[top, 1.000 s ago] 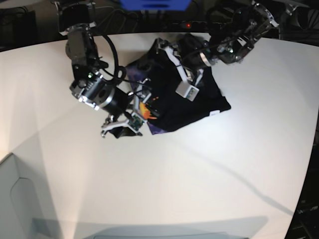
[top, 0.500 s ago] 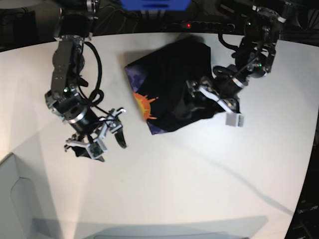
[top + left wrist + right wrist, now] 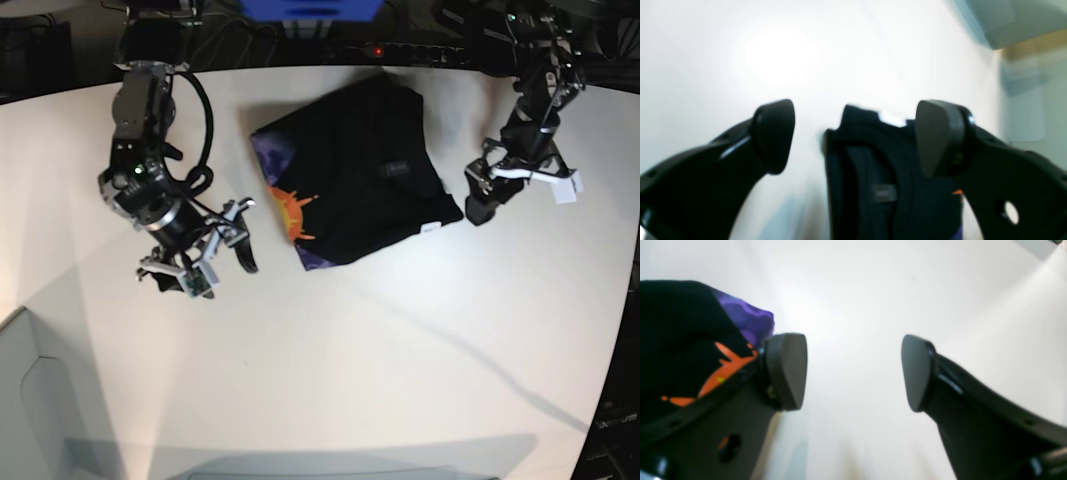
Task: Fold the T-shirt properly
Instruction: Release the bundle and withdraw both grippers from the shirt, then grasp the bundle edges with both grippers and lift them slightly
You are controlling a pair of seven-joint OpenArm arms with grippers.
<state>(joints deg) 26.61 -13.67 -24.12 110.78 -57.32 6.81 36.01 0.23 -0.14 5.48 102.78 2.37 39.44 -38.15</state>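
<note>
The T-shirt (image 3: 355, 175) lies folded in a compact black rectangle at the table's back middle. Its purple and orange sun print (image 3: 288, 212) shows along the left edge, and a small white label (image 3: 430, 228) sits at the right corner. My left gripper (image 3: 480, 195) is open and empty just right of the shirt. In the left wrist view (image 3: 855, 136) the shirt's black edge (image 3: 880, 173) lies between its fingers. My right gripper (image 3: 200, 268) is open and empty, left of the shirt. In the right wrist view (image 3: 851, 371) the shirt (image 3: 680, 333) shows behind the left finger.
The white table (image 3: 380, 340) spreads out in front of the shirt. A blue object (image 3: 310, 8) and dark cables lie beyond the back edge. A pale box corner (image 3: 25, 400) stands at the front left.
Both grippers have let go of the shirt and drawn away. The left one moved right, off the shirt's right edge; the right one moved left. The shirt now lies flat, folded.
</note>
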